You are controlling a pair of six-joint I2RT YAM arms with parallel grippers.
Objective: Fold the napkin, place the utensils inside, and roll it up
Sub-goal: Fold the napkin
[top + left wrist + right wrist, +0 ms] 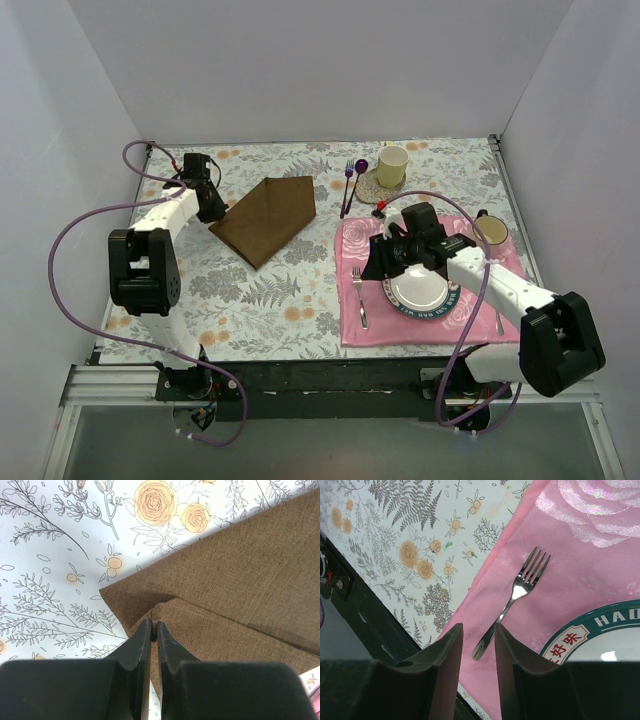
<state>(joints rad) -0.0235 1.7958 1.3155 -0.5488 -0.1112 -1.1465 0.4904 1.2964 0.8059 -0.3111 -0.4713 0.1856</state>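
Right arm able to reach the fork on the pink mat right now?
Probably yes: the right hand is open just above the fork, which lies bare on the pink mat beside the plate.

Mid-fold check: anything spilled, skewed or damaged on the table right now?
Nothing spilled or damaged. The napkin lies diagonally, its folded-over corner pinched in the shut left tool, which fits a fold in progress. The fork lies flat on the pink placemat beside the plate, under the open right tool.
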